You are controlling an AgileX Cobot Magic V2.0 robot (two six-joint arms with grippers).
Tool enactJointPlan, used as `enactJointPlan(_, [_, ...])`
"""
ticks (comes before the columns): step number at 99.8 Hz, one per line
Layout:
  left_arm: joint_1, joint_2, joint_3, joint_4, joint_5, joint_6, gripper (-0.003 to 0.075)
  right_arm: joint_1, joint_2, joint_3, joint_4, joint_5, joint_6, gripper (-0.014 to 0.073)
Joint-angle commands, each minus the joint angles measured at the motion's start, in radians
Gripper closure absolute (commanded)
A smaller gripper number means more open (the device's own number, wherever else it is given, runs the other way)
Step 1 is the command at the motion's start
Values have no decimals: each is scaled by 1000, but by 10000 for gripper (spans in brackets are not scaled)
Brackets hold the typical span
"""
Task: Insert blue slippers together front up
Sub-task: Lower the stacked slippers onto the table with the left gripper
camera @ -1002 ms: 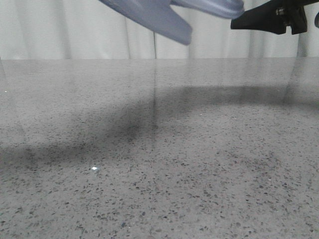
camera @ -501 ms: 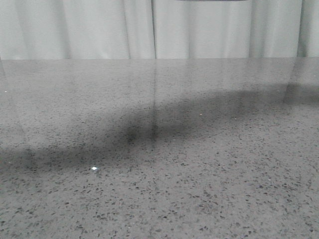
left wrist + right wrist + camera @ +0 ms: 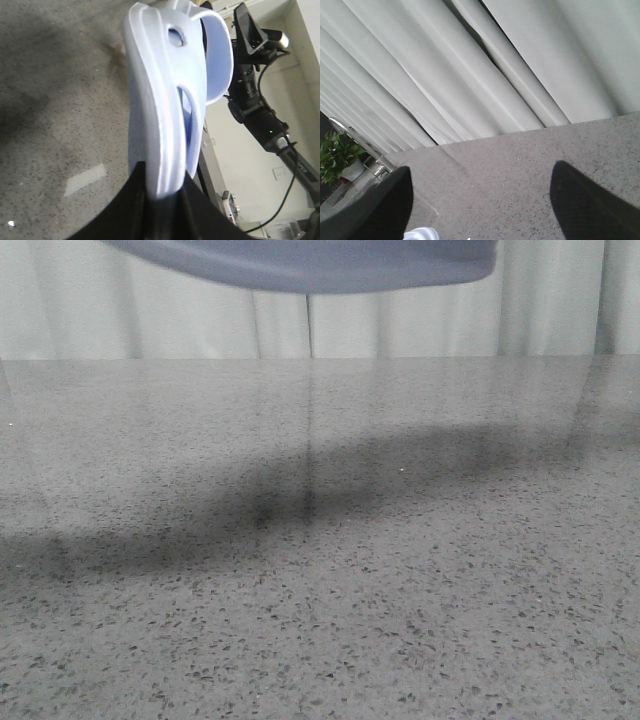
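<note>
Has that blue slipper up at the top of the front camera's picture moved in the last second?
Yes. The blue slipper had all but left the front view half a second ago, above the white curtain; now it has dropped back, spanning the top edge more level than before.

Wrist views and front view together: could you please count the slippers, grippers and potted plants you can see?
Slippers: 1 for sure; whether a second is nested in it cannot be told.
Grippers: 2, the left gripper shut on the slipper, the right gripper open.
Plants: 1.
Total: 4.
</note>
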State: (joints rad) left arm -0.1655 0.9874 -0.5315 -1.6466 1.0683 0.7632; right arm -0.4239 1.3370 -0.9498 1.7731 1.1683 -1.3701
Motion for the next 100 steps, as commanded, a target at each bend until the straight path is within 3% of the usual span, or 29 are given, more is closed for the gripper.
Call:
enactJointPlan(1, [-7, -7, -29, -36, 3, -1, 705, -7, -33, -31, 97, 60, -4, 95])
enactJointPlan(39, [-7, -7, -29, 116, -71, -11, 705, -7, -33, -31, 97, 88, -4, 95])
enactJointPlan(86, [-7, 78, -29, 138, -13, -2, 705, -7, -33, -31, 97, 90, -4, 95])
enactJointPlan(100, [-7, 110, -69, 210, -11, -1, 705, -7, -33, -31, 97, 90, -4, 95])
